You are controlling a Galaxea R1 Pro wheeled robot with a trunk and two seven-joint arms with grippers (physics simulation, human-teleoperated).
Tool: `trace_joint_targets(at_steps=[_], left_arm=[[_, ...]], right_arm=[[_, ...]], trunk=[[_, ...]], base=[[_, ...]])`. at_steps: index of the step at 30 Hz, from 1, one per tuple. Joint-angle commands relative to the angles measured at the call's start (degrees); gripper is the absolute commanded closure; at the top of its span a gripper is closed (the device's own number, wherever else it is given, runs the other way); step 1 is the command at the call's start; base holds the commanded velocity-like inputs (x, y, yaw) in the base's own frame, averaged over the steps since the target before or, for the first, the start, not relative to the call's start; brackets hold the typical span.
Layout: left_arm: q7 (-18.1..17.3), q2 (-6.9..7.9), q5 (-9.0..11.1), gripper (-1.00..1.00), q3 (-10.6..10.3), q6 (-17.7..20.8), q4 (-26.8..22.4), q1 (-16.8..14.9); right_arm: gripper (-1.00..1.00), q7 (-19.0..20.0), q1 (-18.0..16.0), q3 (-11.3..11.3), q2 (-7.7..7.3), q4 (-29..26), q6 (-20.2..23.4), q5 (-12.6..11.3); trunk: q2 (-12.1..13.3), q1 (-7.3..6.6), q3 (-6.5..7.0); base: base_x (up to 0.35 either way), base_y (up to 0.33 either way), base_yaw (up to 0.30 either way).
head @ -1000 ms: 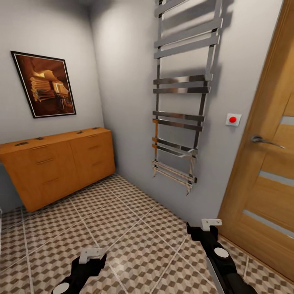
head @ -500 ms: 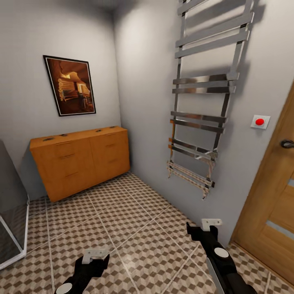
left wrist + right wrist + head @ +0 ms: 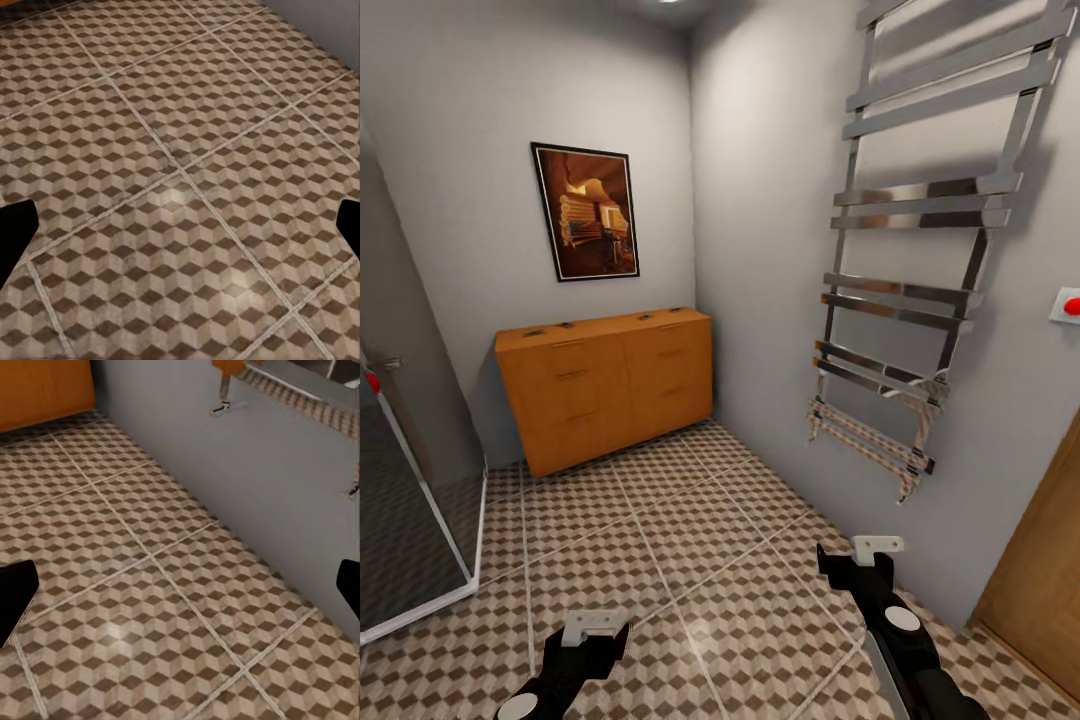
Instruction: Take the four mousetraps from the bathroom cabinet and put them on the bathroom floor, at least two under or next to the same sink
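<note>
Over on the far left stands a glass shower screen with a white frame at its foot. Next along, against the back wall, is the cabinet, orange-brown with slot handles on its drawer fronts. Four small dark things sit on its flat top, spread along its length; these look like the mousetraps, though they are too small to make out clearly. A framed picture hangs on the wall above it.

The bathroom floor of cube-patterned tiles runs from the cabinet towards the robot. The left gripper hangs low over those tiles, and in the left wrist view its dark fingertips sit at opposite edges, spread wide with nothing between them. The right gripper hovers nearer the side wall, its fingers likewise wide apart and empty.

On the right wall hangs a chrome towel rail, then a red button, and a wooden door at the far right.
</note>
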Motion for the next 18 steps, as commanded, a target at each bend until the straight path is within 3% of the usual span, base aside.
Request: trace_joint_targets(at_steps=[1, 10, 18], left_arm=[[0.0, 0.00, 0.0, -1.00, 0.0, 0.3, -0.1, 0.0], [0.0, -0.01, 0.1, -1.00, 0.0, 0.3, 0.1, 0.0], [0.0, -0.01, 0.1, -1.00, -0.2, 0.3, 0.3, 0.0]], right_arm=[[-1.00, -0.3, 0.0, 0.1, -0.02, -0.1, 0.4, 0.0], [-1.00, -0.3, 0.0, 0.1, -0.09, -0.1, 0.4, 0.0], [-1.00, -0.4, 0.0, 0.1, -0.02, -0.1, 0.4, 0.0]], trunk=[[0.0, 0.00, -0.06], [0.0, 0.00, -0.06], [0.0, 0.00, -0.06]], base=[[0.000, 0.000, 0.259], [0.004, 0.000, 0.259], [0.094, -0.068, 0.259]])
